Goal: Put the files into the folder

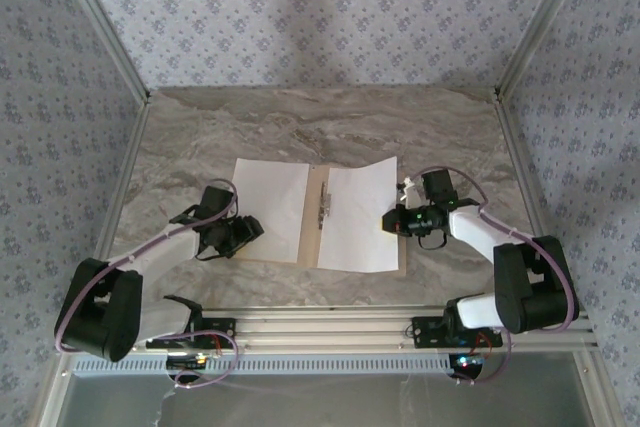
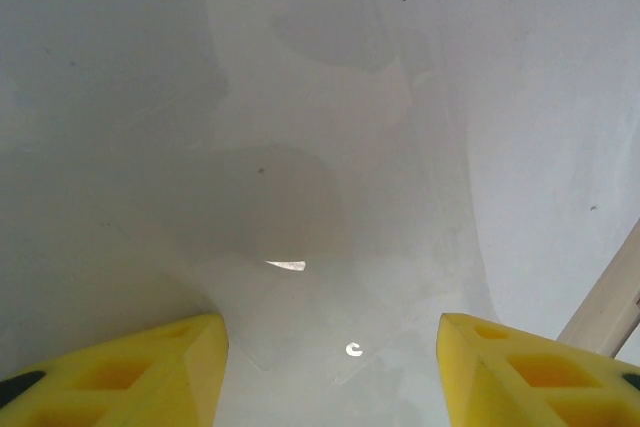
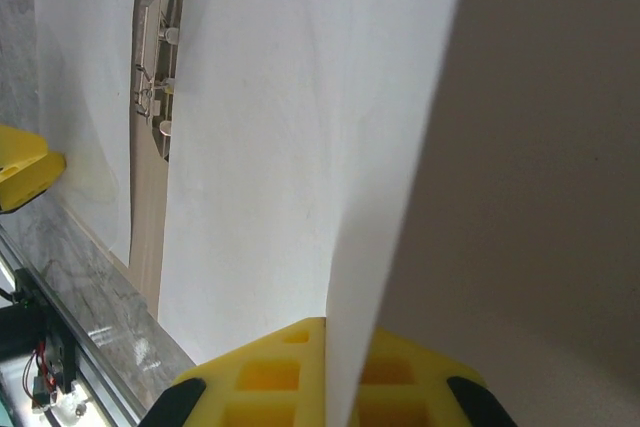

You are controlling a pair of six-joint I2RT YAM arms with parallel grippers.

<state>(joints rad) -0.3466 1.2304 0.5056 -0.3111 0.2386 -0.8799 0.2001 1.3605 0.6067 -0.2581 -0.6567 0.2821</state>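
Folder (image 1: 308, 239) lay open and flat on the marble surface (image 1: 300, 122), near its middle, metal clip (image 1: 321, 202) along the spine. The files were on it, one to each half: left sheet (image 1: 268, 202) flat on the left cover, right sheet (image 1: 355, 217) on the right cover with its outer edge raised. Right gripper (image 1: 393, 219) was closed tight on that raised edge; its wrist view showed the paper standing up from between the yellow pads, a thin pinch right at the margin. Left gripper (image 1: 238, 234) sat at the near outer edge of the left sheet, jaws about half apart and gripping nothing, white paper spread beneath them; contact with the sheet could not be told. Judged risks: the pinched margin was narrow, so a pull or twist could slide the right sheet out of the grip or crease it. Pushing it toward the spine might buckle it against the clip. Dragging it outward would carry it off the cover onto the surface. Should the left gripper press or shift, it could skid the loose left sheet out of square with the folder.
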